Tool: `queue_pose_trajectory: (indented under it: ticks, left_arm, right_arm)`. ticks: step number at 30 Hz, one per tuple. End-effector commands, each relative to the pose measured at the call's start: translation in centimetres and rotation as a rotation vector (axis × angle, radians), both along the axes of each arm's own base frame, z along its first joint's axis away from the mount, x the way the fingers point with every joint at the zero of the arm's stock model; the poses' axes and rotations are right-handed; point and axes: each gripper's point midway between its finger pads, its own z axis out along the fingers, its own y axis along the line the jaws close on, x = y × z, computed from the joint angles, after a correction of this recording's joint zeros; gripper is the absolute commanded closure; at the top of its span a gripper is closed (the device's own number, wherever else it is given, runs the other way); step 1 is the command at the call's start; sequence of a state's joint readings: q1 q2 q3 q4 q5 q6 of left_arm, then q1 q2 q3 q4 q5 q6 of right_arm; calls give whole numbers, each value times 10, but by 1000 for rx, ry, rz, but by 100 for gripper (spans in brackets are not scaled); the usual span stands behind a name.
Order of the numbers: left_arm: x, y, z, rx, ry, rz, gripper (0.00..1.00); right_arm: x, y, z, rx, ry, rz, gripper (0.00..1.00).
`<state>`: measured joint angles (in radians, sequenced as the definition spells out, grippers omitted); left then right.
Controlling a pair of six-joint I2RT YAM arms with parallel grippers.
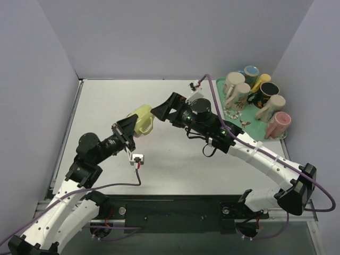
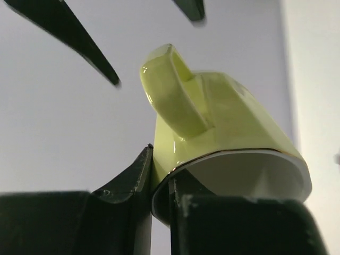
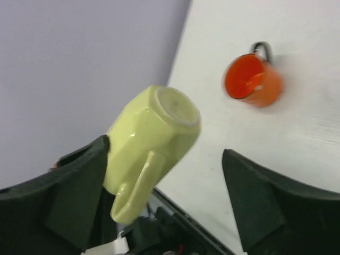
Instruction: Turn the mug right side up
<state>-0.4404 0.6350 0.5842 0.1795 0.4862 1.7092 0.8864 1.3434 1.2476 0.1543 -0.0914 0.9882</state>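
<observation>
Aloft, mug [image 2: 223, 122] in L end effector [image 2: 160, 183] (rim)

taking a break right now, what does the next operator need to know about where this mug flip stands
Left gripper: shut on the rim of the yellow-green mug, holding it off the table.
Right gripper: open, a finger on each side of the mug, not gripping.
Mug: tilted in the air, base towards the right wrist camera, opening towards the left wrist.
Done: mug picked up.
Left: finish turning it, set it down on its base, release.
An orange mug sits on the table beyond; probably best to keep clear of it.
</observation>
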Motion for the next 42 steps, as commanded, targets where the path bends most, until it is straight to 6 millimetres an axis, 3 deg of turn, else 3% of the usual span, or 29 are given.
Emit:
queue_pose_trajectory:
  ticks: [1, 2, 3, 4, 5, 6, 7, 12, 15, 16, 17, 18, 19, 22, 25, 26, 31, 37, 40, 42]
  left_arm:
    - [31, 43, -17, -43, 356, 297, 100]
    - [33, 52, -40, -58, 488, 363, 100]
    - [40, 69, -42, -65, 541, 475, 100]
    - [37, 78, -77, -31, 698, 552, 100]
    - [39, 90, -71, -58, 738, 632, 100]
    - [31, 97, -104, -27, 912, 716, 100]
    - [31, 106, -100, -47, 949, 778, 100]
    - [18, 124, -153, -177, 1450, 1107, 100]
    - [31, 148, -172, -370, 1670, 1277, 100]
    - [39, 147, -174, -447, 1759, 1287, 100]
    - [44, 163, -178, -514, 1800, 1340, 100]
    - [59, 166, -179, -598, 1839, 1352, 100]
    - [69, 184, -180, -689, 1833, 1381, 100]
    - [105, 200, -191, -830, 1822, 1430, 100]
    - [134, 200, -198, -882, 1836, 1441, 100]
    - [141, 200, -210, -884, 1859, 1463, 100]
    - [176, 200, -235, -979, 1848, 1454, 100]
    - [188, 203, -262, -955, 1878, 1517, 100]
    - [192, 202, -272, -952, 1868, 1524, 100]
    - [194, 200, -275, -946, 1868, 1508, 92]
  right_arm:
    - [29, -87, -15, -309, -117, -300, 9]
    - [27, -104, -19, -374, -129, -327, 9]
    - [28, -115, -24, -417, -133, -364, 9]
    - [27, -130, -28, -469, -143, -399, 8]
    - [26, -137, -33, -495, -145, -410, 8]
    - [26, -145, -35, -516, -152, -427, 8]
    - [25, -151, -43, -536, -145, -435, 8]
    - [24, -167, -57, -581, -141, -459, 7]
    - [25, -177, -66, -622, -123, -466, 6]
    - [24, -179, -67, -625, -119, -465, 6]
    - [25, -185, -69, -634, -110, -477, 6]
    - [24, -187, -73, -641, -105, -475, 6]
    - [24, -192, -74, -645, -101, -484, 6]
    - [27, -205, -82, -664, -82, -511, 6]
    - [32, -227, -92, -675, -44, -557, 7]
    - [33, -233, -93, -674, -35, -574, 7]
    - [37, -288, -112, -726, 41, -724, 8]
    - [32, -354, -137, -810, 135, -914, 8]
    - [32, -399, -149, -853, 200, -1043, 9]
    - [32, -425, -160, -856, 256, -1111, 11]
